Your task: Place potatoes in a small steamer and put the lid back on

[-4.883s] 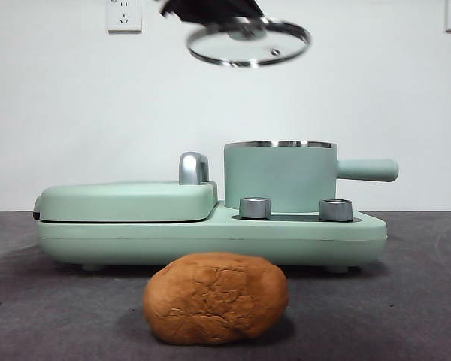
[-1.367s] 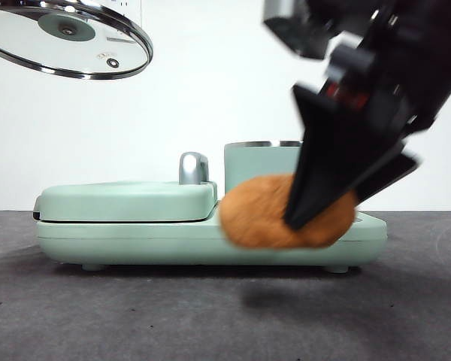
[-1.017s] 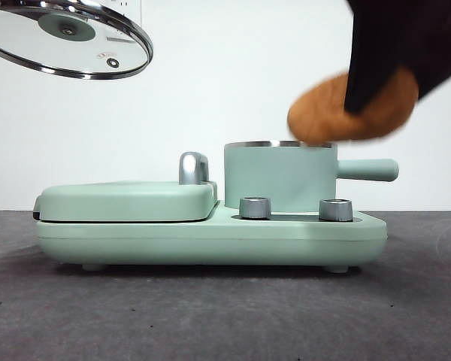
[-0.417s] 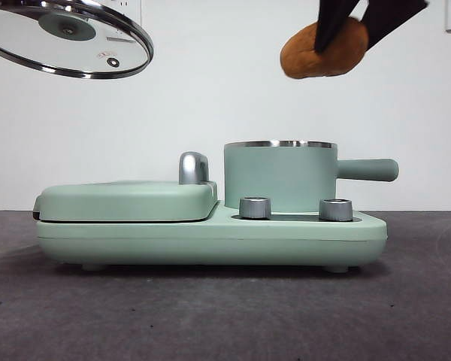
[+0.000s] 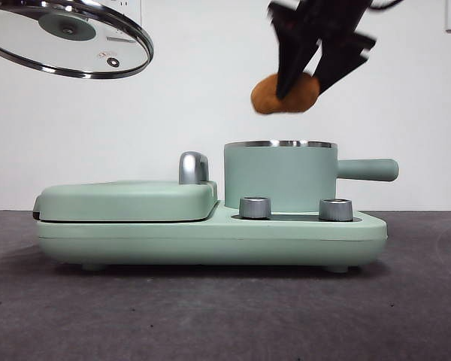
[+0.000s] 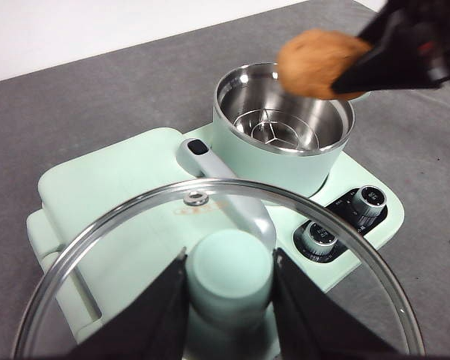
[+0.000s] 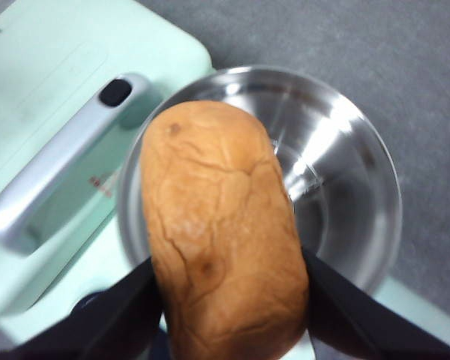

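Note:
My right gripper (image 5: 304,75) is shut on the orange-brown potato (image 5: 284,94) and holds it in the air just above the open small steamer (image 5: 279,175). In the right wrist view the potato (image 7: 221,232) hangs over the steel bowl of the steamer (image 7: 345,180). My left gripper (image 6: 229,300) is shut on the mint-green knob of the glass lid (image 6: 105,247), held high at the left, seen from below in the front view as the lid (image 5: 68,37). In the left wrist view the potato (image 6: 315,64) is above the steamer (image 6: 281,127), whose steel rack shows inside.
The steamer stands on a mint-green appliance base (image 5: 210,237) with two steel dials (image 5: 255,207). To its left lies the flat grill cover (image 5: 128,199) with a chrome handle (image 5: 194,167). The steamer's side handle (image 5: 368,170) points right. Dark grey table (image 5: 210,316) lies in front.
The right gripper has lifted the potato from the table in front of the appliance to just above the steamer's mouth. The lid and left gripper have moved left and a little down.

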Controlling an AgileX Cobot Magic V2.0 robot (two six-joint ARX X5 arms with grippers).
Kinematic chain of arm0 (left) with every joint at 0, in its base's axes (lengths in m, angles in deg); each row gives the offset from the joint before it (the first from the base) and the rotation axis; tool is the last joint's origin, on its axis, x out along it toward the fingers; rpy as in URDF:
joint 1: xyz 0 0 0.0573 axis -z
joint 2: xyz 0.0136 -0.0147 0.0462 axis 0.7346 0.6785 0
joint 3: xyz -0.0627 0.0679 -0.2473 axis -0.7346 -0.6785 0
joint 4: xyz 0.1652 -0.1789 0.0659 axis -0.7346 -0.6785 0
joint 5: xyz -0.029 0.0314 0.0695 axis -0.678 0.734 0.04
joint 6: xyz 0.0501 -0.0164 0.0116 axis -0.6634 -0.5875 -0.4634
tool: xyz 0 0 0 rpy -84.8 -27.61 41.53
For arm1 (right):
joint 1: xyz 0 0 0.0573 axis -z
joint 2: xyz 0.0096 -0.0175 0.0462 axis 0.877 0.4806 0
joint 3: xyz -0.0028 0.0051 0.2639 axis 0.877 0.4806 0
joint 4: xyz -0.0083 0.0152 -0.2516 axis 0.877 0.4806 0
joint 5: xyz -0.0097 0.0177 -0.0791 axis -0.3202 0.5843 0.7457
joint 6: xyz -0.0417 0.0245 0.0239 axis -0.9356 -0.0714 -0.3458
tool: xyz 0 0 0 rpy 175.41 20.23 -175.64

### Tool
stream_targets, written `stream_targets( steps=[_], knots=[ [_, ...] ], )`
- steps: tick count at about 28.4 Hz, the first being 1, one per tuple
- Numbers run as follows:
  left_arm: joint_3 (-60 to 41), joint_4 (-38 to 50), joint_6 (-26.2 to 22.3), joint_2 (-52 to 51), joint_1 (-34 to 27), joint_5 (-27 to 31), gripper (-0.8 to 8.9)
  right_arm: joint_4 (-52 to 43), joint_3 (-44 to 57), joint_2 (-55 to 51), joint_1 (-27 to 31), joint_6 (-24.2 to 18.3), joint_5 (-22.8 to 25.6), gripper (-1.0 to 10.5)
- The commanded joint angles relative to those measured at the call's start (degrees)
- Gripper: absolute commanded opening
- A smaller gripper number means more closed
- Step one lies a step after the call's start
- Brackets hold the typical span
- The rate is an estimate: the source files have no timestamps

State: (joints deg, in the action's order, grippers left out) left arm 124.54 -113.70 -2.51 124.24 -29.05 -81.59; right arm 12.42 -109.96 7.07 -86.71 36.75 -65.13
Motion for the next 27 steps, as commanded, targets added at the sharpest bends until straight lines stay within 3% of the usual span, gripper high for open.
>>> stream_targets(
  steps=[1,11,27],
  knots=[
    [0.9,1.7,-0.4,-0.3,0.1,0.0,0.1,-2.9,-1.4,3.3,-0.2,-0.9,-0.2,2.2],
    [0.9,1.7,-1.1,-0.1,-0.7,0.0,0.1,-8.9,-1.4,9.5,1.0,-0.9,0.0,2.2],
    [0.9,1.7,-1.3,-0.1,-1.8,0.0,0.1,-6.8,-1.3,14.7,2.1,-0.8,0.0,2.3]
  ],
)
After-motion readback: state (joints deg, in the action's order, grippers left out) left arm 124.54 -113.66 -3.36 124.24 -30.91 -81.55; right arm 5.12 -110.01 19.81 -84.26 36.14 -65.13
